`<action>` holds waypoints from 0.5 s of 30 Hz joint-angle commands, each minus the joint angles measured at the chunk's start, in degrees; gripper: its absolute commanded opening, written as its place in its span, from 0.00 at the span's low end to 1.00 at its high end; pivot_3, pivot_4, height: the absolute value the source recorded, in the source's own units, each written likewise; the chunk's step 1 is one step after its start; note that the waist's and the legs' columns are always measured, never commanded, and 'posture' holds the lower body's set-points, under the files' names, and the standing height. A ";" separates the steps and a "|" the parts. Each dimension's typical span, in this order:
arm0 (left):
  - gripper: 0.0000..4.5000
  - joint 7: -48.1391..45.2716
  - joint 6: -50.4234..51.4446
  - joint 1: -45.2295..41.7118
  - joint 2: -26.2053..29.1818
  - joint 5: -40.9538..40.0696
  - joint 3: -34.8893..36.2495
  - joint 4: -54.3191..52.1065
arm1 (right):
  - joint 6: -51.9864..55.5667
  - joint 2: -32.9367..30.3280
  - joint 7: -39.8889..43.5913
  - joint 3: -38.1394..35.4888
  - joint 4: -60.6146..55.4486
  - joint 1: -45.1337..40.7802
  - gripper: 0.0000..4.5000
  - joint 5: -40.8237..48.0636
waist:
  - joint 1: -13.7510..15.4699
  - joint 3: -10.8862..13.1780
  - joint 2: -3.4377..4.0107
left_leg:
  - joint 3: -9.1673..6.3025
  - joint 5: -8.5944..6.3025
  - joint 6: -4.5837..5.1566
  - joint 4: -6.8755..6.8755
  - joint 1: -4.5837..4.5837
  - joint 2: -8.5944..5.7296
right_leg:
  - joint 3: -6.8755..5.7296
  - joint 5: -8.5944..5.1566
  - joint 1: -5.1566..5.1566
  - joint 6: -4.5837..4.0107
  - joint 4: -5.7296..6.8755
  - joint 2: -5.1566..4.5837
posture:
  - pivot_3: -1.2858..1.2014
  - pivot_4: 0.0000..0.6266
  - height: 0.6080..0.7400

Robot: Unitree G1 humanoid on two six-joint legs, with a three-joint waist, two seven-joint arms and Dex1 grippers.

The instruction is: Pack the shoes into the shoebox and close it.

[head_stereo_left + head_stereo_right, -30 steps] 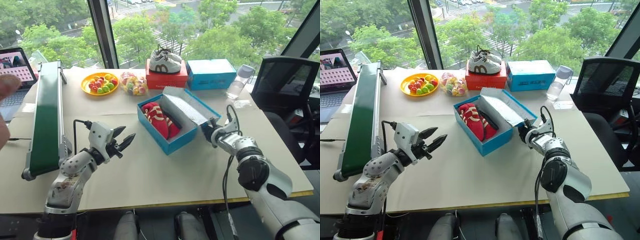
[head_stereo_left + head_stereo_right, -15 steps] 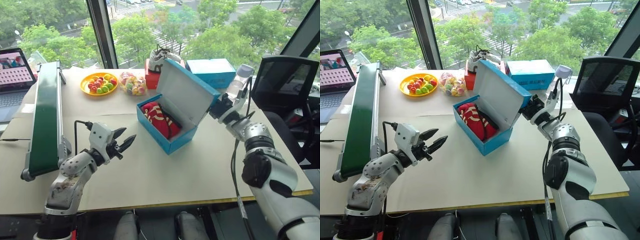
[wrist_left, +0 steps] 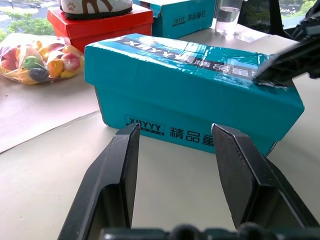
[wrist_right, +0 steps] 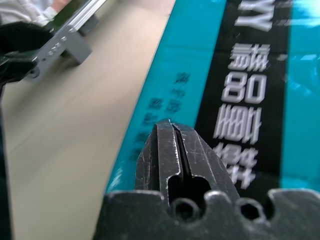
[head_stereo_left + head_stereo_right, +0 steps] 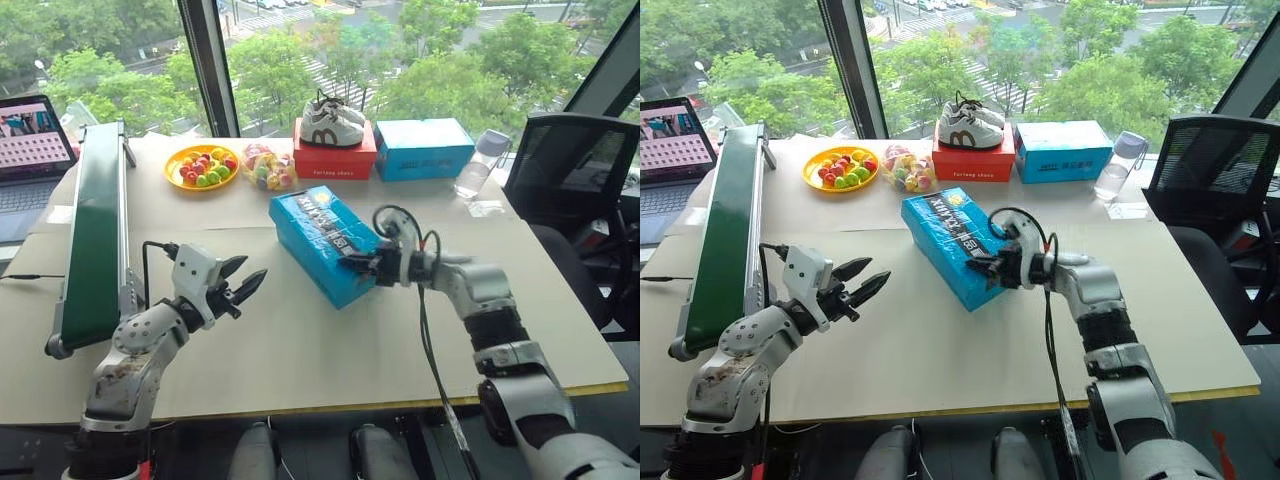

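Right wrist view: right gripper [image 4: 172,131], fingers pressed together, tips resting on the lid of the shoebox [image 5: 325,243] beside its black label strip [image 4: 247,90]. In the left eye view the gripper meets the lid's near corner from 3 o'clock. Left gripper [image 5: 240,283] hovers with fingers spread, holding nothing; the shoebox lies at its 2 o'clock, apart. The lid is down.

Count on the table [image 5: 330,350]:
- 1 closed blue shoebox, centre.
- 1 red box [image 5: 335,160] at 12 o'clock of it, carrying 1 pair of white-grey sneakers [image 5: 331,122].
- 1 light-blue box [image 5: 423,148] at 1 o'clock.
- 1 yellow plate [image 5: 200,166] at 10 o'clock.
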 commanded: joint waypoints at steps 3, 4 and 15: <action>0.54 0.29 -0.22 -0.45 0.07 -0.52 0.51 -1.80 | -8.38 3.36 -3.73 -3.06 8.84 -9.58 0.01 -0.61 | 0.10 0.01 0.01 | 0.01 0.22 0.35 -0.03 -0.02 -0.01 | 0.00 -0.01 -0.01 0.00 -0.03 -0.01 | 0.52 0.24 0.93; 0.54 0.32 -0.21 -0.47 0.04 -0.51 0.51 -1.79 | -9.30 3.73 -3.91 -3.03 9.99 -10.47 0.01 -0.94 | 0.19 0.01 0.01 | 0.01 0.22 0.36 -0.05 -0.04 -0.01 | 0.00 -0.01 -0.01 0.00 -0.04 0.00 | 0.52 0.24 0.93; 0.54 1.22 0.22 1.02 -0.85 -0.63 0.13 -3.04 | -25.93 14.27 -18.04 2.79 40.89 -21.61 0.01 -15.01 | -0.15 0.01 0.02 | 0.00 0.19 0.31 -0.07 -0.02 0.02 | -0.03 0.00 -0.03 -0.07 0.03 -0.01 | 0.52 0.24 0.93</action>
